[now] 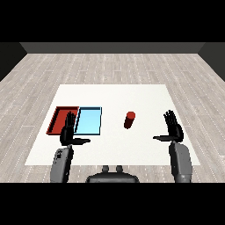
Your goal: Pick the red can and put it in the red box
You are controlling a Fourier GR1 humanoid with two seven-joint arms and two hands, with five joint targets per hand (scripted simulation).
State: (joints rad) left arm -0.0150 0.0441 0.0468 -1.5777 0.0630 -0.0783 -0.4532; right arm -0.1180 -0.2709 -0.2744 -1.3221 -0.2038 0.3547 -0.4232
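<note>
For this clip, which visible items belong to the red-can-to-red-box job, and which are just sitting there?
Part of the job:
red can, upright on the table, held by neither hand
red tray, the can's target
right hand, open, nearer the can

Just there:
light blue tray, beside the red tray
left hand, open, in front of the trays

Table (145, 94) matt white, smooth; floor (110, 66) pale wood planks; red can (129, 120) matt.

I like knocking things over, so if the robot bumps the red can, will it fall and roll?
Probably, yes. The red can stands upright, taller than wide, so a sideways bump could tip it. Its round body would then likely roll across the flat white table. It looks stiff, so a hand curling round it shouldn't bend it.
</note>
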